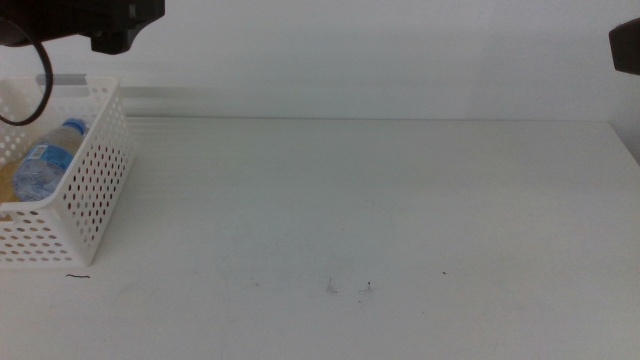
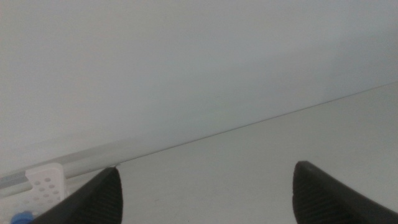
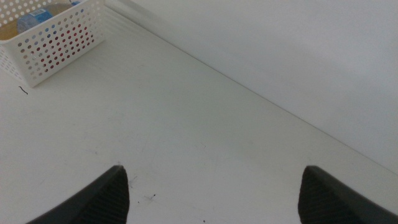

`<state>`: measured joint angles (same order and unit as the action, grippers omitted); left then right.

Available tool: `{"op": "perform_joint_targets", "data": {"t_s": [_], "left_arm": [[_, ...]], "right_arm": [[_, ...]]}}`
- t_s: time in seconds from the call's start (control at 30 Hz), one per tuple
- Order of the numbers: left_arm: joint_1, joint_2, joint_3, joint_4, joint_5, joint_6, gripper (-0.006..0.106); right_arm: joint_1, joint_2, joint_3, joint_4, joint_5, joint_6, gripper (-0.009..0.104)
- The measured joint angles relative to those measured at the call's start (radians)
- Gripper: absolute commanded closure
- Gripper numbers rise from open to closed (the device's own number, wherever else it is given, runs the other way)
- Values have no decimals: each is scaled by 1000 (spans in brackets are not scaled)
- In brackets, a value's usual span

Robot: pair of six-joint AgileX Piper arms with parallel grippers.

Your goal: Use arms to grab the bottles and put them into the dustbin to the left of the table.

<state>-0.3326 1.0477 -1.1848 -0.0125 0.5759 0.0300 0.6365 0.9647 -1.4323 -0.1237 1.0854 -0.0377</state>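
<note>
- Water bottle is lying on its side inside the dustbin, blue cap pointing toward the back wall. There's a yellowish shape next to it in the bin, probably the tea bottle, but only a sliver shows so I can't swear to it. No red can visible anywhere.
- Handling-wise, my guess: the clear bottle looks like thin plastic, so light, a bit squishy, and slick on the label. If it ever needed grabbing, mid-body across the narrow width is the spot, not the cap.
- The table shows just a few dark specks, so I'd judge the job is basically done.
- Left gripper has its jaws spread wide and holds nothing. It's up high over the back left of the table, near the bin; a bin corner and a dab of blue peek in beside one jaw in its wrist view. So the bottle sits below and just to the side of it, not between the jaws.
- Right gripper is also wide apart and empty, hanging over the right side of the table. The bin and its bottles are well apart from it, across the tabletop.
</note>
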Motion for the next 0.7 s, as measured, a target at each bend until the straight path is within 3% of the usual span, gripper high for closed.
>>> {"op": "perform_joint_targets", "data": {"t_s": [0.17, 0.33, 0.5, 0.7], "left_arm": [[6, 0, 0, -16, 0, 0, 7], [55, -38, 55, -96, -46, 0, 7], [131, -175, 267, -116, -215, 0, 7], [206, -380, 543, -120, -268, -2, 7]], "right_arm": [[0, 0, 0, 13, 0, 0, 2], [0, -11, 44, 31, -35, 0, 2], [0, -61, 219, 48, -239, 0, 2], [-65, -131, 498, 147, -455, 0, 2]]}}
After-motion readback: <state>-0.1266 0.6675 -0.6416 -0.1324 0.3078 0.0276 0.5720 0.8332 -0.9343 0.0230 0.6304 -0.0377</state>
